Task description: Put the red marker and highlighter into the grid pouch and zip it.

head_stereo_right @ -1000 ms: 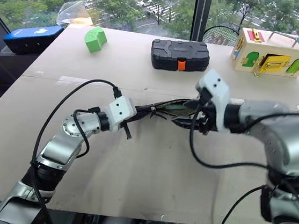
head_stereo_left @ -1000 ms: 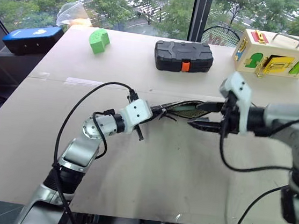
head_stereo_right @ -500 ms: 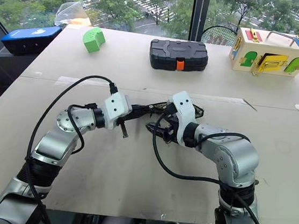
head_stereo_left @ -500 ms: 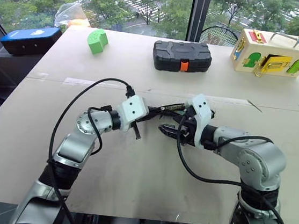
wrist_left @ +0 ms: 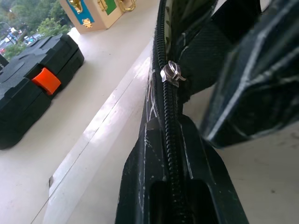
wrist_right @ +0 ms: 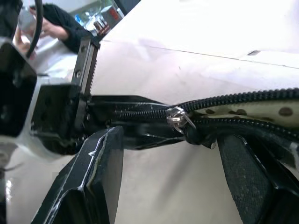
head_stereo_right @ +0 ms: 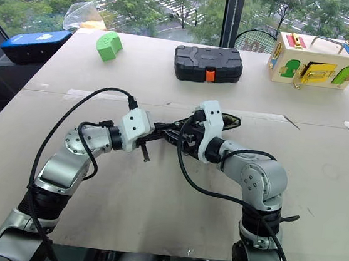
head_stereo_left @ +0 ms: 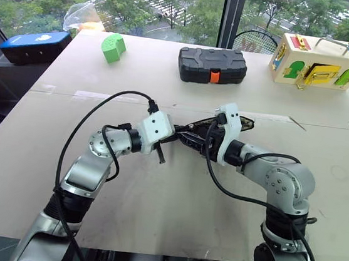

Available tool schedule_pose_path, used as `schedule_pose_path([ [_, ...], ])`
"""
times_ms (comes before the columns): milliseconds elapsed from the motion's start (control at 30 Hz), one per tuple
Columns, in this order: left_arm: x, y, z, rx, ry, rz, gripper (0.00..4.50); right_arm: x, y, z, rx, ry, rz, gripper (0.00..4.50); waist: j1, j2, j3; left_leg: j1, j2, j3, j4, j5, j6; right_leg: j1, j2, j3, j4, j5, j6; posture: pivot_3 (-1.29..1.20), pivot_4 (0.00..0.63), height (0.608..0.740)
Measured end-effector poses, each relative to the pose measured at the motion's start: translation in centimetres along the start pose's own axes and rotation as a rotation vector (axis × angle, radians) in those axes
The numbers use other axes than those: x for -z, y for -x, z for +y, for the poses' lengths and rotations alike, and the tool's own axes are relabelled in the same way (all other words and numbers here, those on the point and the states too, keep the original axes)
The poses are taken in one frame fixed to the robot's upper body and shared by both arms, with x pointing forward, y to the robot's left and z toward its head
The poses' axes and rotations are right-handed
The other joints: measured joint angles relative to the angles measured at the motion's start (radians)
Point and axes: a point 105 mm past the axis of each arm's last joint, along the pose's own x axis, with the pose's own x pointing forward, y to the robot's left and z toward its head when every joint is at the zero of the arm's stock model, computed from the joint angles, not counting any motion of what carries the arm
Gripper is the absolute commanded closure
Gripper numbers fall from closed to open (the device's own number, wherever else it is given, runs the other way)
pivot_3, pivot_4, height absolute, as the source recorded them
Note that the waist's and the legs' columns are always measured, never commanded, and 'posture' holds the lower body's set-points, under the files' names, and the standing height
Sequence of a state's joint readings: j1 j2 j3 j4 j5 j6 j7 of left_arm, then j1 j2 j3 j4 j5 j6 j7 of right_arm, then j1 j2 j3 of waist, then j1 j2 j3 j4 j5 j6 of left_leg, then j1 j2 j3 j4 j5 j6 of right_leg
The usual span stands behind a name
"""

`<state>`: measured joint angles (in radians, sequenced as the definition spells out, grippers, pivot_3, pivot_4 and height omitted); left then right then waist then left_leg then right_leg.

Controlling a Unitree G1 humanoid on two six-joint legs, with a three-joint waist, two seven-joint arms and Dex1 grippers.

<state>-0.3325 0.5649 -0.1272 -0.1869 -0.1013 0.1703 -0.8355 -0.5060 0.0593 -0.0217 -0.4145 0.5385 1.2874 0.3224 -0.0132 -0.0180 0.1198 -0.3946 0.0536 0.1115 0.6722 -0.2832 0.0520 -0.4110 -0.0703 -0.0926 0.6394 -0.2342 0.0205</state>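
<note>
Left eye view is showing both arms meeting over the middle of the table (head_stereo_left: 170, 224), where the grid pouch (head_stereo_left: 238, 121) is being held up off the surface, stretched roughly parallel to the far edge. The left gripper (head_stereo_left: 175, 134) is clamping fully shut on the pouch's left end; in the left wrist view its black fingers (wrist_left: 140, 186) are pinching the fabric on both sides of the closed zipper run. The right gripper (head_stereo_left: 192, 137) is reaching in from the right with its fingers (wrist_right: 100, 177) standing apart, straddling the pouch on either side of the silver zipper slider (wrist_right: 180, 117) without visibly pinching it. Past the slider, toward the right end, the zipper teeth are parting and a pale spotted lining (wrist_right: 261, 109) is showing in the gap, so the pouch is sitting partly unzipped. Whether the marker and highlighter are lying inside cannot be told.

Along the far edge, a green block (head_stereo_left: 113, 47) is resting toward the far left corner, a black hard case (head_stereo_left: 212, 65) with an orange latch is sitting near the middle, and a wooden latch box (head_stereo_left: 321, 62) with coloured doors is standing toward the far right corner. A blue and black object (head_stereo_left: 36, 44) is lying just off the table's far left corner.
</note>
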Motion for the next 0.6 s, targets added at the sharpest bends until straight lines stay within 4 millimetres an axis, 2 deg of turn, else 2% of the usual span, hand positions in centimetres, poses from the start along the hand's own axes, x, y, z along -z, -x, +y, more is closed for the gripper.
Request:
schedule_pose_path([
  [100, 0.06, 0.03, -0.01, -0.005, 0.004, 0.003, 4.50, -0.11, -0.10, 0.06, 0.007, -0.046, -0.021, 1.40, -0.001, 0.000, 0.000, 0.000, 0.000, 0.000, 0.000, 0.000, 0.000, 0.000, 0.000, 0.000, 0.000, 0.000, 0.000, 0.00, 0.150, 0.740],
  [133, 0.08, 0.03, -0.01, -0.006, 0.005, 0.004, 4.50, -0.09, -0.11, 0.03, 0.010, -0.051, -0.023, 1.64, -0.001, 0.000, 0.000, 0.000, 0.000, 0.000, 0.000, 0.000, 0.000, 0.000, 0.000, 0.000, 0.000, 0.000, 0.000, 0.00, 0.150, 0.740],
  [200, 0.13, 0.05, -0.05, -0.006, 0.007, 0.006, 4.50, -0.02, -0.10, -0.07, 0.019, -0.059, -0.022, 2.27, -0.001, 0.000, 0.000, 0.000, 0.000, 0.000, 0.000, 0.000, 0.000, 0.000, 0.000, 0.000, 0.000, 0.000, 0.000, 0.00, 0.150, 0.740],
  [267, 0.15, 0.11, -0.14, -0.005, 0.008, 0.007, 4.50, 0.07, -0.05, -0.24, 0.032, -0.065, -0.021, 3.32, -0.001, 0.000, 0.000, 0.000, 0.000, 0.000, 0.000, 0.000, 0.000, 0.000, 0.000, 0.000, 0.000, 0.000, 0.000, 0.00, 0.150, 0.740],
  [300, 0.18, 0.13, -0.16, -0.006, 0.009, 0.009, 4.50, 0.11, -0.04, -0.22, 0.029, -0.068, -0.020, 3.68, -0.001, 0.000, 0.000, 0.000, 0.000, 0.000, 0.000, 0.000, 0.000, 0.000, 0.000, 0.000, 0.000, 0.000, 0.000, 0.00, 0.150, 0.740],
  [433, 0.21, 0.19, -0.12, -0.007, 0.007, 0.012, 4.50, 0.21, -0.04, -0.08, 0.020, -0.075, -0.019, 3.68, -0.001, 0.000, 0.000, 0.000, 0.000, 0.000, -0.001, 0.000, 0.000, 0.000, 0.000, 0.000, 0.000, 0.000, 0.000, 0.00, 0.150, 0.740],
  [533, 0.17, 0.23, -0.12, -0.007, 0.004, 0.012, 4.50, 0.28, -0.01, -0.09, 0.020, -0.077, -0.017, 4.41, -0.001, 0.000, 0.000, 0.000, 0.000, 0.000, -0.001, 0.000, 0.000, 0.000, 0.000, 0.000, 0.000, 0.000, 0.000, 0.00, 0.150, 0.740],
  [600, 0.17, 0.24, -0.11, -0.008, 0.004, 0.013, 4.50, 0.31, 0.02, -0.14, 0.024, -0.075, -0.014, 4.48, -0.001, 0.000, 0.000, 0.000, 0.000, 0.000, -0.001, 0.000, 0.000, 0.000, 0.000, 0.000, 0.000, 0.000, 0.000, 0.00, 0.150, 0.740],
])
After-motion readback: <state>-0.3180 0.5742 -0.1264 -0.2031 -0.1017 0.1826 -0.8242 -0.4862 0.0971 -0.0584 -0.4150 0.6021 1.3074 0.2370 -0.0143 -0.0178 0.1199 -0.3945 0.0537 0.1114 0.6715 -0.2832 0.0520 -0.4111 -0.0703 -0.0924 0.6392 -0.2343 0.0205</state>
